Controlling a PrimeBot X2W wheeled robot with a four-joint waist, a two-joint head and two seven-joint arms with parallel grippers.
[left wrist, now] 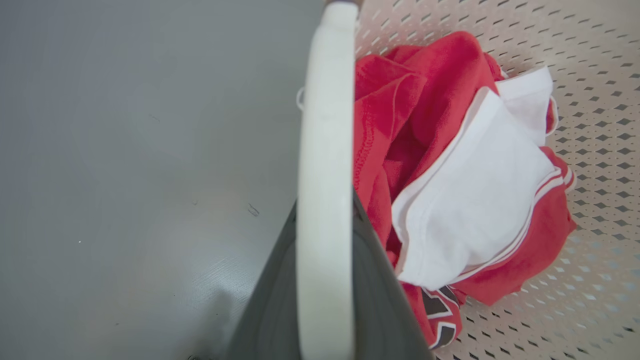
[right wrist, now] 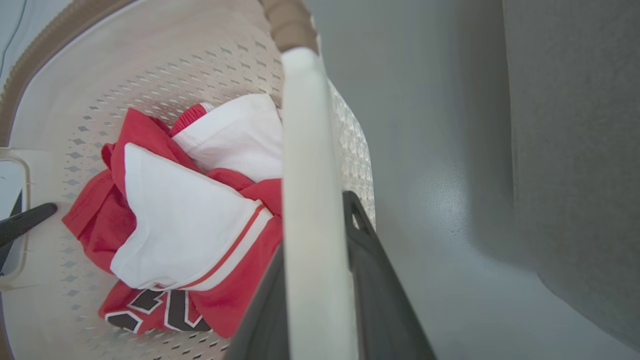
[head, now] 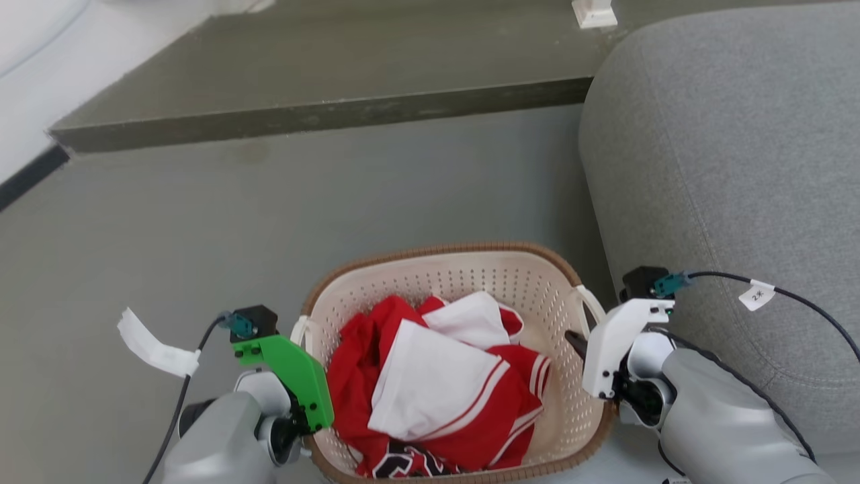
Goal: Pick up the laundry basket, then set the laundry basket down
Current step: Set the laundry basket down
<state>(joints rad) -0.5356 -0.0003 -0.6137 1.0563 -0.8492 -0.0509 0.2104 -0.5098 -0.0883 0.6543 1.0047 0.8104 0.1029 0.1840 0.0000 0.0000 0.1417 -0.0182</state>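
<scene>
1. Left hand (left wrist: 326, 205): its dark fingers are closed narrowly on the left white handle (left wrist: 325, 125) of the laundry basket (head: 470, 269), one finger on each side of the strap. A green cover sits on this wrist.
2. Right hand (right wrist: 315, 220): closed in the same way on the right white handle (right wrist: 305, 125). This wrist has a white cover.
3. The basket is between the two hands, low in the head view and just beside a grey upholstered sofa (head: 725, 168). Whether its base touches the grey floor (head: 269, 222) cannot be told.
4. Contents: crumpled red and white clothes (head: 430, 376), with black-and-white lettering (head: 403, 464) at the near end.
5. Tagged cables (head: 757, 294) run from both wrists.
6. Beyond the basket is open floor, then a darker raised step (head: 336, 74).
</scene>
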